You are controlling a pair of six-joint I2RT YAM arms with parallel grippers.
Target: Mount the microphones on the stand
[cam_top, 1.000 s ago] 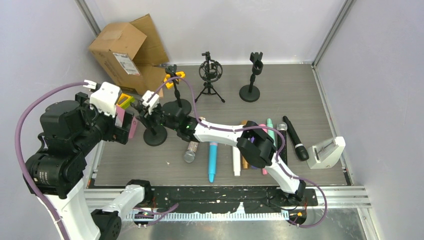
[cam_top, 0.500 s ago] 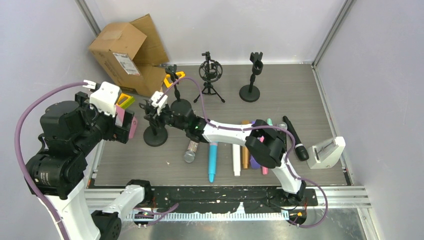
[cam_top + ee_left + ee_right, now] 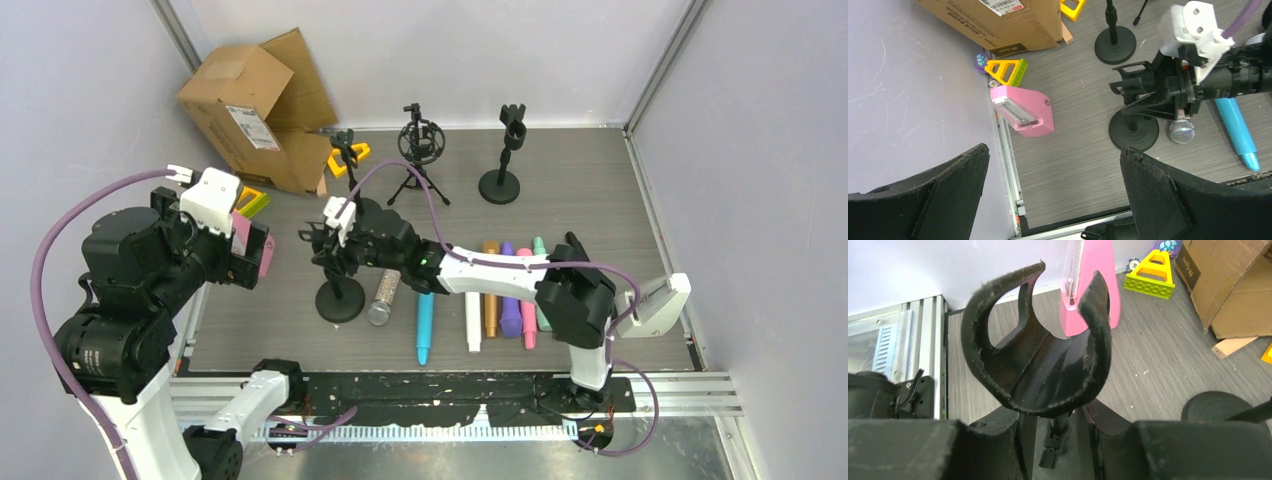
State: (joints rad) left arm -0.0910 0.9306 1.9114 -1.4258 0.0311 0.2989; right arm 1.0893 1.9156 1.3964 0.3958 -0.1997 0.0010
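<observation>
Overhead, my right gripper (image 3: 335,235) is clamping the stand (image 3: 340,298) left of centre, microphones (image 3: 490,305) lying lower middle; I'm judging this as stand placement. Left wrist: left gripper (image 3: 1053,155) is gaping wide, empty. Right wrist: clip (image 3: 1040,360) is standing open, so next I'm needing a microphone fetched.

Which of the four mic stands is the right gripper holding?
The round-base stand nearest the arms, its base beside the silver-glitter microphone. The right gripper clamps it just below its clip; the other stands sit free farther back.
</observation>
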